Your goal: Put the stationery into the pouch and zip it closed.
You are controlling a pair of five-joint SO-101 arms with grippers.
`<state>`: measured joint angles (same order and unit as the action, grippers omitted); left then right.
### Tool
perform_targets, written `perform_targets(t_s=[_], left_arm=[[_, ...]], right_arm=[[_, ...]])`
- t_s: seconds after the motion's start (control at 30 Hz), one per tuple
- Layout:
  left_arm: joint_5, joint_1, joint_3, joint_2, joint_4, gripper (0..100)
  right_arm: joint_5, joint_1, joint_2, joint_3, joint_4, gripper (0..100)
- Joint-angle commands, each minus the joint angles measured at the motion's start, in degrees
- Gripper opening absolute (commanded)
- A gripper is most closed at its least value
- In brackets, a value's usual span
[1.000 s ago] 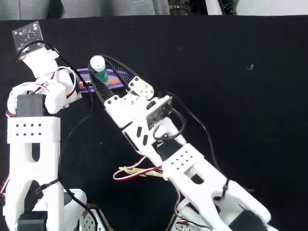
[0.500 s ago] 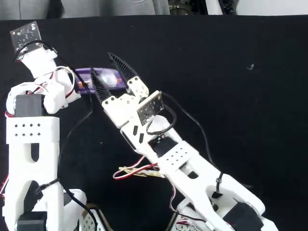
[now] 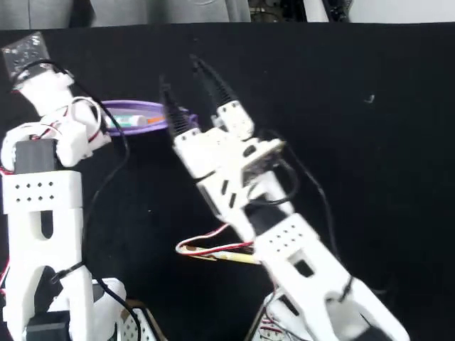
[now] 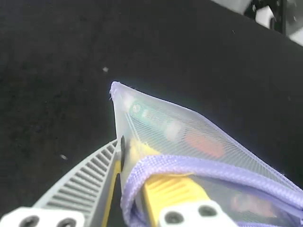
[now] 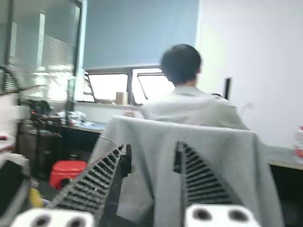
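Note:
The clear mesh pouch (image 3: 146,114) with a purple zip edge is held up over the back left of the black table. Inside it lies a green and white glue stick (image 3: 128,121) beside an orange item (image 4: 203,144). In the left wrist view the pouch (image 4: 189,137) is close up, and my left gripper (image 4: 125,175) is shut on its purple rim. My right gripper (image 3: 178,71) is lifted just right of the pouch, tilted upward, open and holding nothing. The right wrist view shows that gripper (image 5: 151,156) pointing into the room with air between its fingers.
Red and white cables (image 3: 210,250) loop from the right arm, beside a yellow stick-like item. Both arm bases stand at the near edge. The table's right half is bare black cloth.
The right gripper held the glue stick over the pouch, opened and let it go into the pouch, then rose and swung right. The left arm keeps its hold and shifted slightly.

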<state>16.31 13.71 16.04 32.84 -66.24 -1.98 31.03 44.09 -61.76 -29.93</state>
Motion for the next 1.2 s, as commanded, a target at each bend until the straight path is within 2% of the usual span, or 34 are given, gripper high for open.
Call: perform_targets(t_s=[0.0, 0.13, 0.27, 0.4, 0.6, 0.87, 1.17], left_arm=[[0.00, 4.97, -3.03, 0.35, 3.08, 3], [0.00, 7.52, -2.95, 0.35, 4.57, 3], [0.00, 7.69, -2.95, 0.26, 4.57, 3], [0.00, 7.69, -2.95, 0.26, 4.57, 3], [-0.09, 7.78, -3.21, 0.26, 4.66, 3], [0.00, 13.32, -3.38, -0.53, 10.11, 3], [0.26, 18.42, -11.47, -14.68, 10.11, 3]], right_arm=[[0.18, -3.87, 9.89, 3.38, 17.76, 7.0], [0.09, -4.22, 17.10, 12.00, 42.37, 7.2], [-0.62, -4.22, 20.53, 18.15, 60.84, 8.1], [-8.09, -3.43, 20.79, 19.82, 74.46, 14.7], [-20.66, 3.87, 20.79, 16.75, 91.43, 18.1], [-26.20, 11.52, 20.70, 8.22, 100.13, 18.1], [-25.67, 21.36, 18.68, -5.41, 93.01, 18.3]])
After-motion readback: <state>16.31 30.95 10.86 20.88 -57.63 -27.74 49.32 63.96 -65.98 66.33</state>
